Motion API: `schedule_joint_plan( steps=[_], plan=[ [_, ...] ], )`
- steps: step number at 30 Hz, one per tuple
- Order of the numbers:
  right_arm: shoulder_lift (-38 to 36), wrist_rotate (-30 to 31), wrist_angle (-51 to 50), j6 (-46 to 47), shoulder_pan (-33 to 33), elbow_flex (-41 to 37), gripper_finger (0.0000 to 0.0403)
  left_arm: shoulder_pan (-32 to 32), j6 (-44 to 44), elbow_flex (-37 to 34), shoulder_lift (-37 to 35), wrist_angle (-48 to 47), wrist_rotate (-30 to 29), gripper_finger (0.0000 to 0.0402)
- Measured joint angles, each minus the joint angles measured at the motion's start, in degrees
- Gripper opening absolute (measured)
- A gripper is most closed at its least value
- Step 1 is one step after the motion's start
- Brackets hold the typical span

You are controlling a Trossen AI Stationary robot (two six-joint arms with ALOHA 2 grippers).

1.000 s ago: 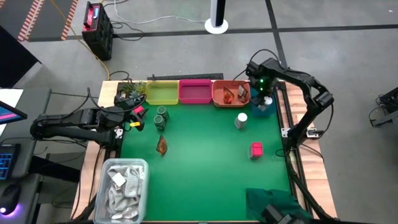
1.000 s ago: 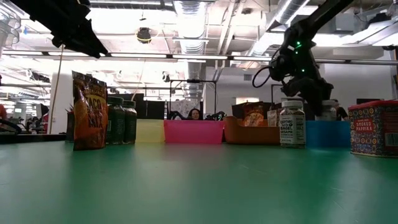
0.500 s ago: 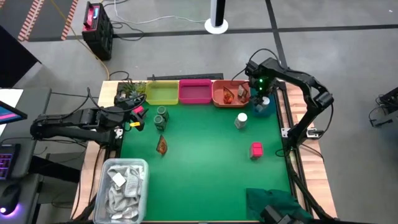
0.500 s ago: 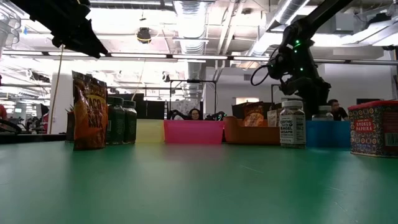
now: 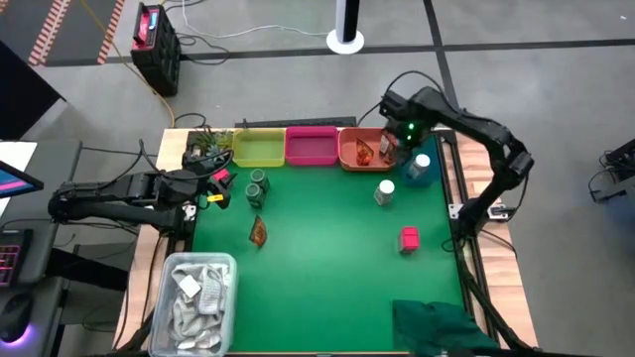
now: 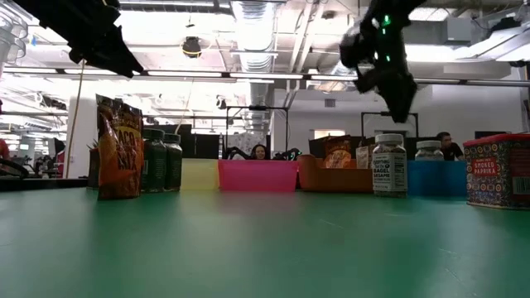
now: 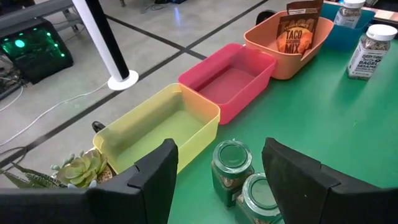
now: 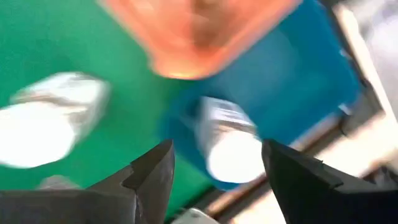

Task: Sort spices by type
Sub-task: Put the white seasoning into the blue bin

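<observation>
My right gripper (image 5: 400,136) (image 8: 217,177) is open and hangs high over the orange tray's right end, well above the jars in the low view (image 6: 399,98). One white-capped jar (image 5: 421,164) (image 8: 229,148) stands in the teal tray. The other (image 5: 385,191) (image 6: 389,164) stands on the table. A pink box (image 5: 409,239) sits near the right edge. Two dark green jars (image 5: 257,188) (image 7: 241,180) and an orange-brown packet (image 5: 258,232) stand on the left. More packets (image 7: 298,28) lean in the orange tray. My left gripper (image 5: 213,185) (image 7: 217,177) waits open beside the green jars.
Yellow (image 5: 258,148), pink (image 5: 311,146), orange (image 5: 349,159) and teal (image 5: 429,178) trays line the far edge. A clear tub of grey-white cloth (image 5: 195,297) sits at the near left corner, and a small plant (image 5: 203,149) at the far left. A green cloth (image 5: 437,322) lies near right.
My right gripper has risen from down at the teal tray and moved toward the table's left, to a spot above the orange tray. The white-capped jar stays standing in the teal tray, now clear of the gripper.
</observation>
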Motion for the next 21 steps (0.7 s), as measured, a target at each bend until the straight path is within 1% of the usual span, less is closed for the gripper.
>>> schedule_joint_plan(
  steps=[4, 11, 13, 16, 21],
  plan=[
    [-3.44, -3.67, 4.37, 2.15, 7.45, 0.00, 0.0271, 0.00, 0.23, 0.00, -0.01, 0.04, 0.00, 0.0224],
    [-5.81, -4.02, 8.90, 0.56, 20.25, 0.00, 0.0272, 0.02, 0.78, 0.00, 0.01, 0.43, -0.02, 0.0224],
    [-5.84, -4.15, 9.64, -0.55, 22.77, -0.27, 0.0272, 0.01, 0.81, -0.01, -0.01, 0.43, -0.02, 0.0224],
    [-5.93, -4.15, 12.08, -2.64, 25.41, -2.94, 0.0272, 0.01, 0.76, 0.00, 0.01, 0.43, -0.02, 0.0224],
    [-5.87, -4.15, 15.10, -6.15, 26.54, -8.37, 0.0272, 0.02, 0.48, 0.00, 0.00, 0.27, 0.00, 0.0224]
  ],
)
